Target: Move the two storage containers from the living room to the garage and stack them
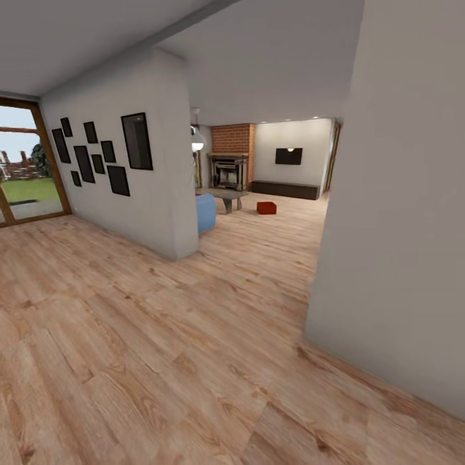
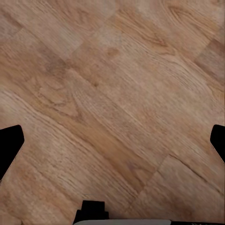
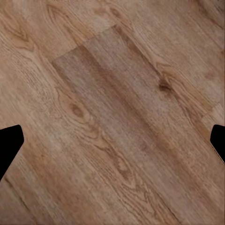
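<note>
In the head view the robot stands on a light wood plank floor [image 1: 161, 336] in a hallway. At the left, a white partition wall [image 1: 148, 194] carries a group of black picture frames [image 1: 97, 158], and further left there is a glass door with wooden frame [image 1: 29, 168] with grass outside. At the right, a plain grey wall [image 1: 400, 226] is close to the camera. Between these two walls the living room [image 1: 271, 213] opens, far ahead. There I can see a brick fireplace [image 1: 230, 165], a dark screen on the back wall [image 1: 288, 155], a low dark cabinet [image 1: 285, 189] under it, a grey low table [image 1: 227, 196] and the corner of a blue sofa [image 1: 205, 212] just behind the partition wall. One storage container [image 1: 267, 207], orange-red, sits on the plank floor near the low table, well apart from the robot. It is too small to tell what is inside.

In the left wrist view the left gripper [image 2: 112, 145] hangs over bare planks; its two dark fingertips [image 2: 9, 145] are at opposite edges of the picture, spread wide, with nothing between them.

In the right wrist view the right gripper [image 3: 112, 143] is the same: fingertips [image 3: 9, 145] wide apart, released, only wood planks under it
</note>
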